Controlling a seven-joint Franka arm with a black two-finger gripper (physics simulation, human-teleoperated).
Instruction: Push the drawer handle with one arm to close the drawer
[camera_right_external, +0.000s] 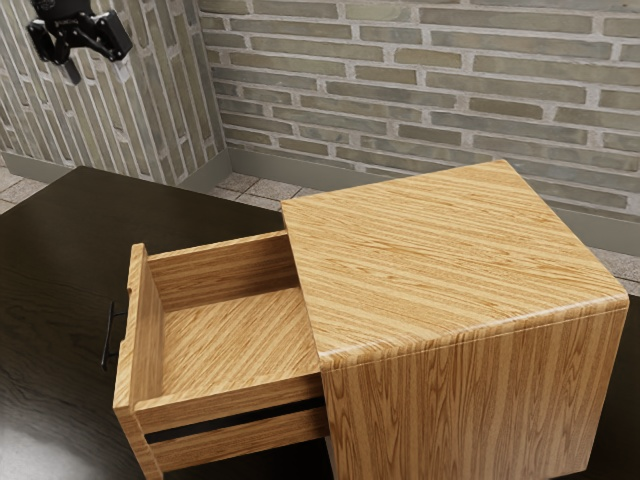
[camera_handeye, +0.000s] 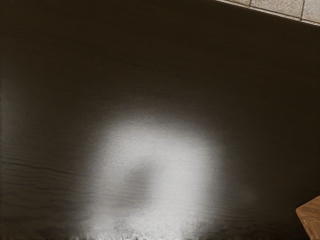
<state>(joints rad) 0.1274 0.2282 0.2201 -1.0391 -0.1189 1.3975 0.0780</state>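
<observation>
High at the upper left of the exterior view is my black gripper (camera_right_external: 97, 58), its two fingers apart and nothing between them. It is above the table and well away from the drawer. The wooden drawer (camera_right_external: 235, 335) stands pulled out of its cabinet (camera_right_external: 450, 260), toward the exterior view's left, and its inside holds nothing. A thin black handle (camera_right_external: 108, 335) is fixed to the outer face of the drawer front. In the wrist view a wooden corner (camera_handeye: 311, 217) appears; whether it belongs to drawer or cabinet I cannot tell.
The dark table (camera_right_external: 50, 260) lies under the cabinet and extends to the exterior view's left; in the wrist view, the tabletop (camera_handeye: 150, 75) carries a bright reflection. Behind it are a brick wall (camera_right_external: 400, 90) and a tiled floor (camera_right_external: 250, 187).
</observation>
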